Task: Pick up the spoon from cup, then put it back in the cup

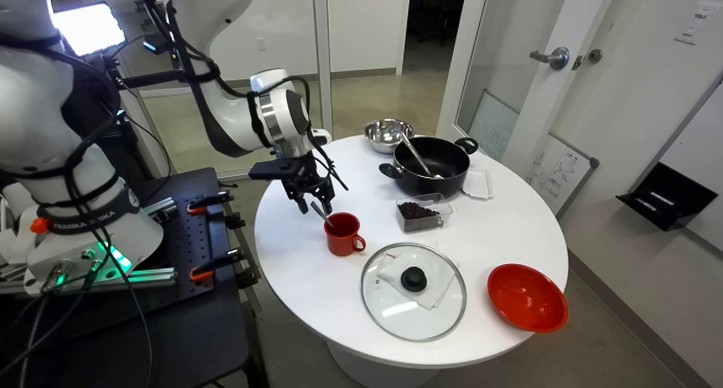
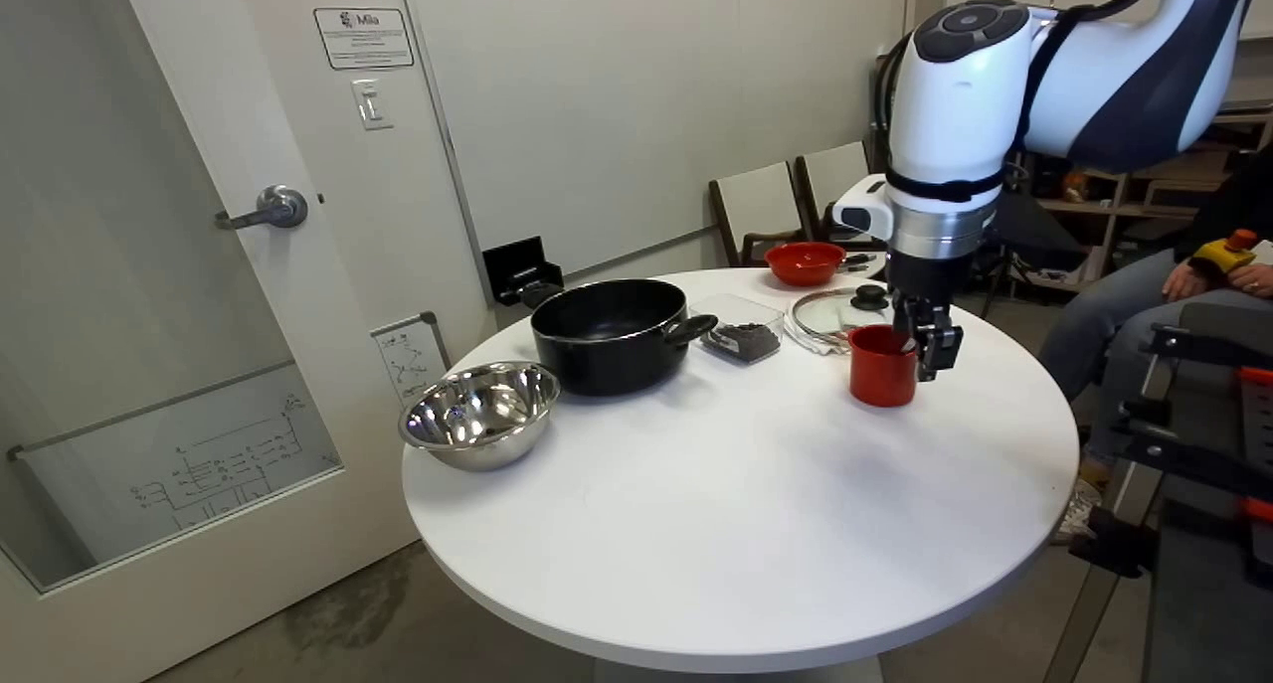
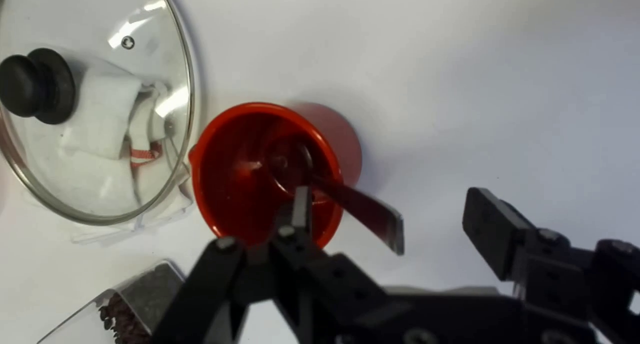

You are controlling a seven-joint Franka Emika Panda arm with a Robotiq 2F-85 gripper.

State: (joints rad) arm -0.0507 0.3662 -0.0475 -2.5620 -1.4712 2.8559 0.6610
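Note:
The red cup (image 1: pixel 342 240) stands upright on the white table; it also shows in an exterior view (image 2: pixel 881 377) and in the wrist view (image 3: pixel 240 184). The spoon (image 1: pixel 320 213) leans in the cup, its bowl inside and its handle sticking out over the rim toward my gripper (image 1: pixel 316 206). In the wrist view the handle (image 3: pixel 367 211) lies between the two fingers of my open gripper (image 3: pixel 392 204), touching neither as far as I can see. One finger overlaps the cup's opening in that view; the other is over the table. The gripper (image 2: pixel 933 363) partly hides the spoon.
A glass lid (image 1: pixel 390 314) on a cloth lies near the cup. A clear container (image 1: pixel 421 221) of dark pieces, a black pot (image 2: pixel 612 355) with a utensil in it, a metal bowl (image 2: pixel 482 429) and a wide red bowl (image 1: pixel 528 297) stand around the table (image 2: pixel 696 544).

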